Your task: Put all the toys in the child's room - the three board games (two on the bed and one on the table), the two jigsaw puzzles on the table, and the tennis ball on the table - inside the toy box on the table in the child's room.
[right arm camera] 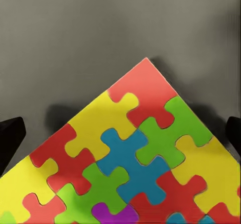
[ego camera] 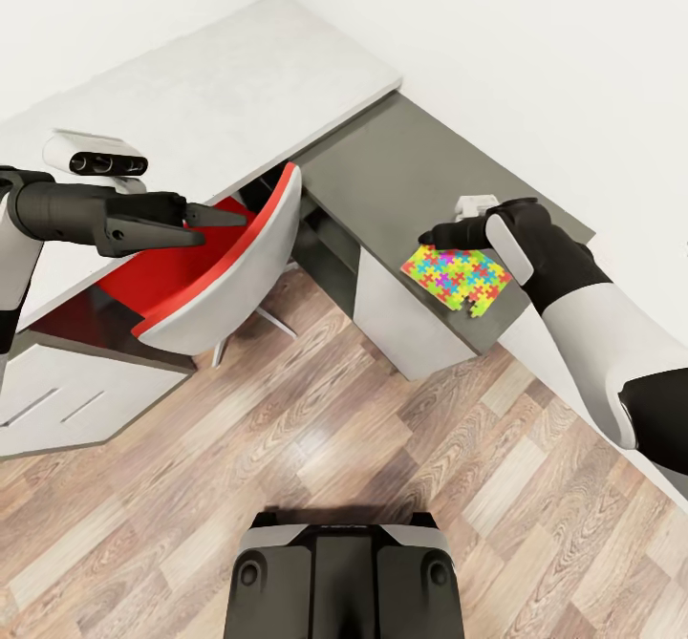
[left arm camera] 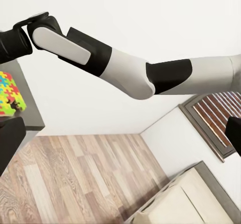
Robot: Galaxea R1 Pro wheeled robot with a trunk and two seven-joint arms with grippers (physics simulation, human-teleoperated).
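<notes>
Multicoloured jigsaw puzzle lies flat on the dark grey cabinet top, at its front edge near the right-hand corner, one corner just inside that edge. Right hand hovers over its rear side, fingers apart. Left hand hangs over the red chair, fingers wide apart, empty. Bare pale table stretches behind

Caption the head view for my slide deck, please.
Right gripper poised over a jigsaw puzzle on the dark grey cabinet top; left gripper above a red chair.
</notes>
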